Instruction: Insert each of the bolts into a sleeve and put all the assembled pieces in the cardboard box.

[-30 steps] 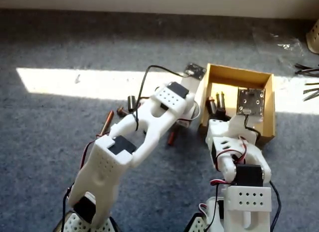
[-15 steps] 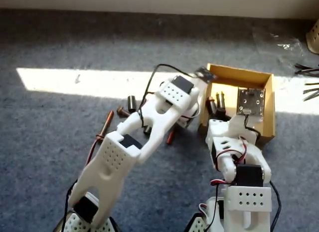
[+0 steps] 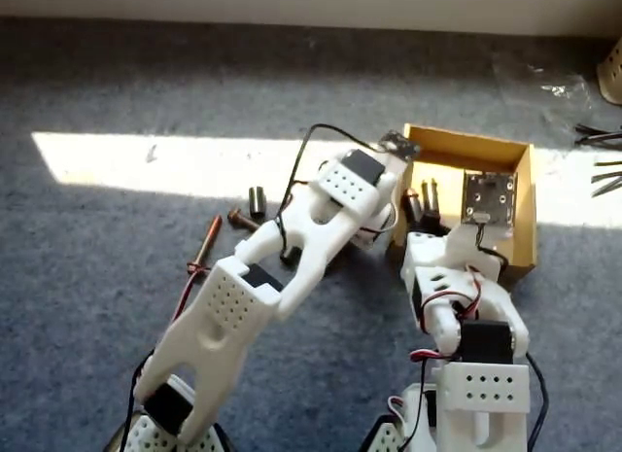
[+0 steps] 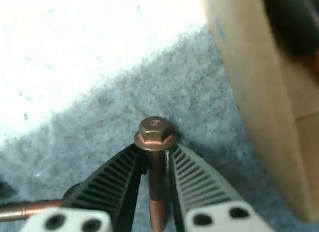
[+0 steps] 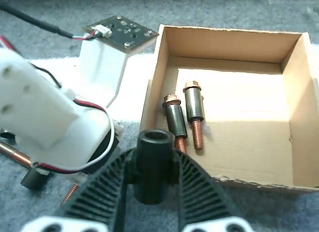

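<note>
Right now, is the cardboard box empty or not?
Not empty. Two sleeved bolts lie side by side on the floor of the cardboard box.

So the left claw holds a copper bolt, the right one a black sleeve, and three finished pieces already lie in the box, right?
Nearly: two finished pieces lie in the cardboard box, not three, as the right wrist view shows. The left gripper does hold a bolt and the right gripper a black sleeve.

This is a carpeted indoor room, a home or an office. Its grey carpet [image 3: 87,277] runs up to a pale wall base [image 3: 292,3], with a band of sunlight [image 3: 126,160] across it.
</note>
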`<state>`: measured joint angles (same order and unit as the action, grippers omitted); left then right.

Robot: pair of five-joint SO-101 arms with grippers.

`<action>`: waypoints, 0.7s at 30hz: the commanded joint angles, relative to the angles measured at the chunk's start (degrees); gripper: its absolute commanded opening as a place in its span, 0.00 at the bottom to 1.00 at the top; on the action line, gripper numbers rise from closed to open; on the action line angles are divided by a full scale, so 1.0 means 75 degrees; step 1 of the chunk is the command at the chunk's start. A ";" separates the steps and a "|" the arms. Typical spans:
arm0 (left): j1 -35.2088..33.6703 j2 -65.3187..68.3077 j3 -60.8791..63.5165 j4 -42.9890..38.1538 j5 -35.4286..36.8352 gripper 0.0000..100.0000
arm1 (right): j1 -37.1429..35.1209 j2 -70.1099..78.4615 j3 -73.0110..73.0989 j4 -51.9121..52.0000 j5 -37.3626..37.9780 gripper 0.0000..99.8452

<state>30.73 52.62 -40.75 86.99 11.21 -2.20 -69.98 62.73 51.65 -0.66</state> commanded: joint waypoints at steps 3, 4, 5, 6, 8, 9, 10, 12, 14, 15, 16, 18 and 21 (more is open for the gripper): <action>-0.0240 -0.0193 -0.0381 0.0246 0.0070 0.01 | 0.0064 -0.0147 -0.0123 -0.0193 0.0094 0.00; -0.0229 -0.0287 -0.0428 0.0387 0.0070 0.01 | 0.0064 -0.0147 -0.0123 -0.0193 0.0094 0.00; -0.0229 -0.0416 -0.0451 0.0516 0.0070 0.01 | 0.0053 -0.0147 -0.0123 -0.0193 0.0094 0.00; -0.0252 -0.0568 -0.0486 0.0656 0.0070 0.01 | 0.0041 -0.0147 -0.0123 -0.0193 0.0094 0.00; -0.0287 -0.0885 -0.0522 0.0879 0.0047 0.01 | 0.0041 -0.0147 -0.0123 -0.0193 0.0094 0.00; -0.0346 -0.1049 -0.0545 0.0985 -0.0082 0.01 | 0.0041 -0.0147 -0.0123 -0.0193 0.0094 0.00; -0.0393 -0.1225 -0.0545 0.1043 -0.0305 0.01 | 0.0041 -0.0147 -0.0123 -0.0193 0.0094 0.00; -0.0510 -0.1600 -0.0510 0.1114 -0.0680 0.01 | 0.0029 -0.0147 -0.0123 -0.0193 0.0094 0.00; -0.0615 -0.1928 -0.0510 0.1301 -0.0844 0.01 | 0.0029 -0.0147 -0.0123 -0.0193 0.0094 0.00; -0.0674 -0.2081 -0.0510 0.1348 -0.0879 0.01 | 0.0029 -0.0147 -0.0123 -0.0193 0.0094 0.00; -0.0709 -0.2221 -0.0510 0.1360 -0.0938 0.01 | 0.0018 -0.0147 -0.0123 -0.0193 0.0094 0.00; -0.0756 -0.2467 -0.0510 0.1360 -0.1043 0.01 | -0.0100 -0.0147 -0.0111 -0.0193 0.0094 0.00; -0.0756 -0.2831 -0.0510 0.1360 -0.1242 0.01 | -0.0451 -0.0147 -0.0100 -0.0193 0.0094 0.00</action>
<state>25.54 37.67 -42.68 96.57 3.12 -2.99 -69.98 62.73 51.65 -0.66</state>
